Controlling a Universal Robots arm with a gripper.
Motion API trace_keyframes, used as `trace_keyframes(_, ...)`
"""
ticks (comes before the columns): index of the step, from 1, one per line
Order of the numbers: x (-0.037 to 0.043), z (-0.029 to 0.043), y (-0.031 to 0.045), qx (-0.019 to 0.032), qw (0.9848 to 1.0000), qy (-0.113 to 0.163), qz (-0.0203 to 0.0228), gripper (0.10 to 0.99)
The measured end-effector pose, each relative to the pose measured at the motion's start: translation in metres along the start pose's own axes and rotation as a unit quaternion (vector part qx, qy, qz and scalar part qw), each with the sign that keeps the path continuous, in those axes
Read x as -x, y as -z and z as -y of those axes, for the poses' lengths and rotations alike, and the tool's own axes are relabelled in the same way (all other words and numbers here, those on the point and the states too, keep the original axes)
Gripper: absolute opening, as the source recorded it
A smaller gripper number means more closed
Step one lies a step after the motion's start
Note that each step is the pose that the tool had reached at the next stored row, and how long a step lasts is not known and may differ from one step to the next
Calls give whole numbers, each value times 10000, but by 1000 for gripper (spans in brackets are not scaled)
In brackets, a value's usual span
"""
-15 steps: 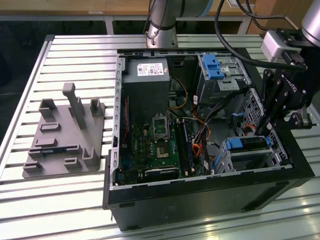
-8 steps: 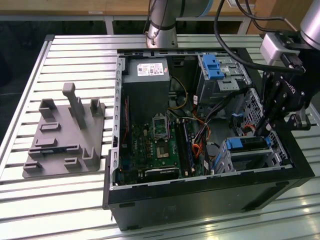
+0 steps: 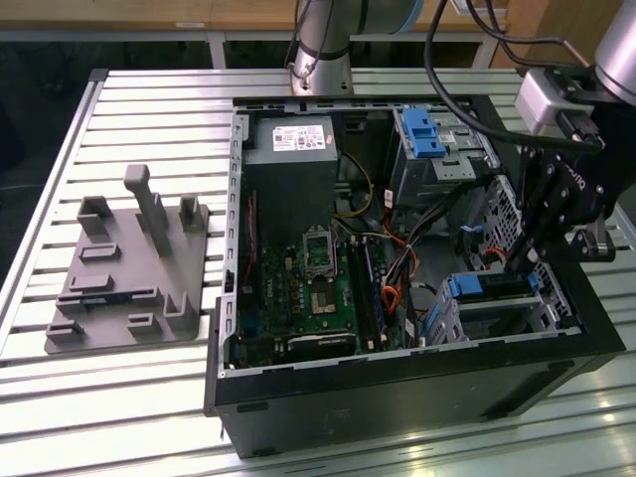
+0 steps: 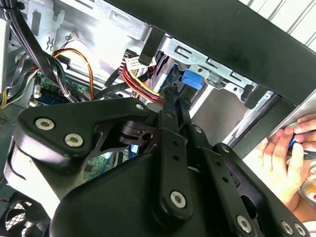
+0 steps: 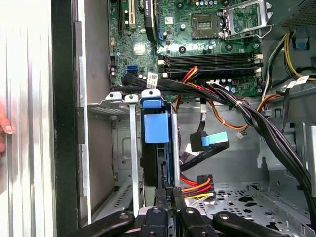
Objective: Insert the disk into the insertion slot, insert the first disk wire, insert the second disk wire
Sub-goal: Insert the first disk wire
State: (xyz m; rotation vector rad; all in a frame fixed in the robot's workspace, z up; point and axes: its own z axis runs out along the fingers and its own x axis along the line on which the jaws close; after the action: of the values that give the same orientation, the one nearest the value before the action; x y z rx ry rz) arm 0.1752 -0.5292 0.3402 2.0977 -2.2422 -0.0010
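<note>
Exterior view: a black steel case [image 3: 397, 402] lies open on the ribbed aluminium counter [image 3: 139, 397]. In the case's near corner, on the exterior view's right, the hand [image 3: 509, 266] reaches down to the disk [image 3: 492, 286], which sits in the perforated silver cage [image 3: 545, 314].

Second wrist view: the hand [image 4: 173, 94] has its black fingers drawn together beside the disk's [image 4: 191, 80] blue tab, under the cage's [image 4: 217, 69] folded metal lip.

First wrist view: the hand [image 5: 169, 190] meets the end of the disk [image 5: 155, 126] between the cage's [image 5: 133, 158] flat rails. I cannot tell if it is pinching anything.

The exterior view looks down on the computer case [image 3: 397, 397]; both wrist views peer closely inside it.
</note>
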Motion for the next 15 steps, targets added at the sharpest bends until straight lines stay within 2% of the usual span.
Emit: trace_keyframes(15,0,-2,-39,0,10000,0,0,165)
